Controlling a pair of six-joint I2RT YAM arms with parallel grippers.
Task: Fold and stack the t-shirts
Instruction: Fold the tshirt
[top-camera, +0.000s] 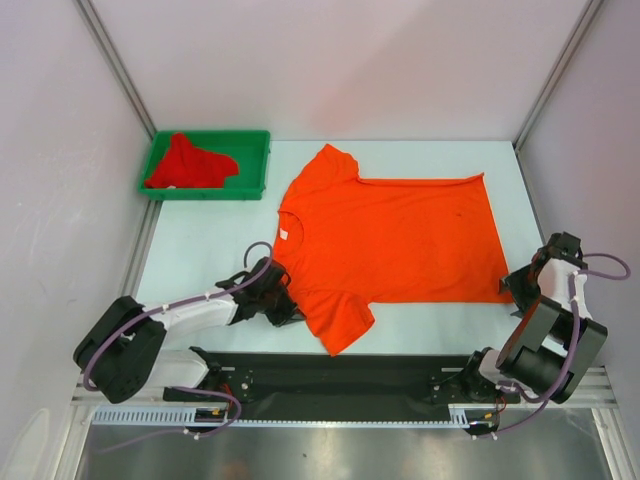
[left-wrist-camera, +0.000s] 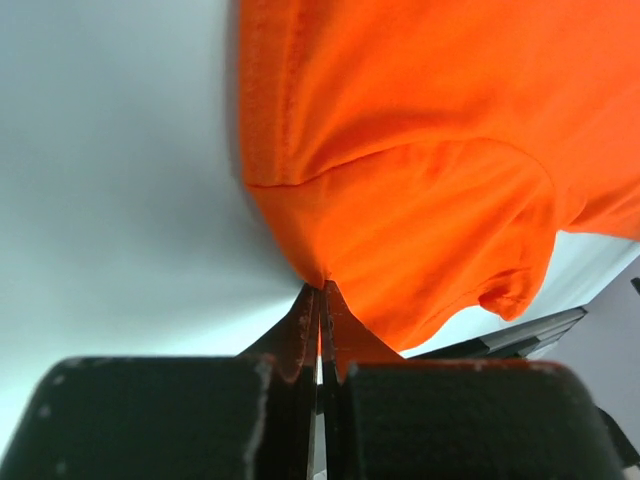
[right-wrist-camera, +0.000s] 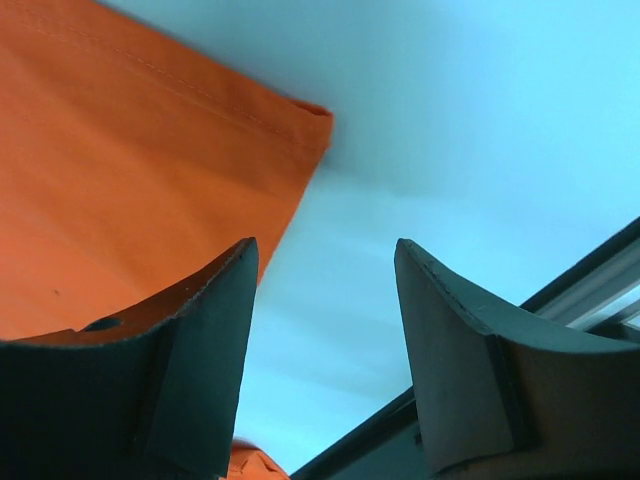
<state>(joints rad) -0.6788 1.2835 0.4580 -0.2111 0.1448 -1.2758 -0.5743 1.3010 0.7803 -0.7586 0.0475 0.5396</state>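
First fold starting: left end effector (left-wrist-camera: 320, 300) pinches the orange t-shirt (top-camera: 400, 235) near its sleeve; right end effector (right-wrist-camera: 322, 262), open, should next grip the hem.

Orange t-shirt (top-camera: 400, 235): spread flat and unfolded on the bench (top-camera: 200, 250), collar to the left, hem to the right, small white label (top-camera: 284, 232) at the neck. Near sleeve edge pinched in the left claw (left-wrist-camera: 320, 305). Red t-shirt (top-camera: 190, 163): crumpled in the green tray (top-camera: 210, 134), far left.
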